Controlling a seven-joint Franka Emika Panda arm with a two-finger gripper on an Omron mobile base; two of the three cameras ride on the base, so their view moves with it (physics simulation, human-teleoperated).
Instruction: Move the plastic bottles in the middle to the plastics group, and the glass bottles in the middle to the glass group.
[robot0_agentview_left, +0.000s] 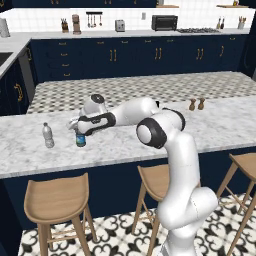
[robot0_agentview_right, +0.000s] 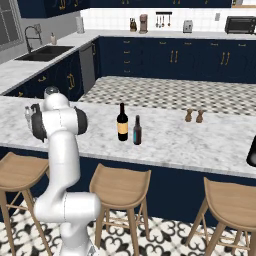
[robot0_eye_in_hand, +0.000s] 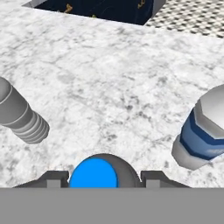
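The short dark plastic bottle (robot0_agentview_left: 80, 139) with a teal label stands on the marble counter (robot0_agentview_left: 150, 135) at the left. In the hand view its blue cap (robot0_eye_in_hand: 93, 173) sits between my fingertips (robot0_eye_in_hand: 56, 178). My gripper (robot0_agentview_left: 76, 128) is shut on it from above. The plastics group flanks it: a greyish unlabelled water bottle (robot0_agentview_left: 48, 135) (robot0_eye_in_hand: 21, 114) and a blue-labelled water bottle (robot0_eye_in_hand: 204, 129). The black wine bottle (robot0_agentview_right: 122, 122) and the slim brown bottle (robot0_agentview_right: 137, 130) stand upright mid-counter. The two tiny brown bottles (robot0_agentview_left: 196, 104) (robot0_agentview_right: 194, 116) stand further right.
Wooden bar stools (robot0_agentview_left: 56, 199) line the counter's near side. A sink (robot0_agentview_right: 44, 52) lies in the far left counter, with a toaster oven (robot0_agentview_left: 164, 22) on the back counter. Bare marble separates the bottle groups.
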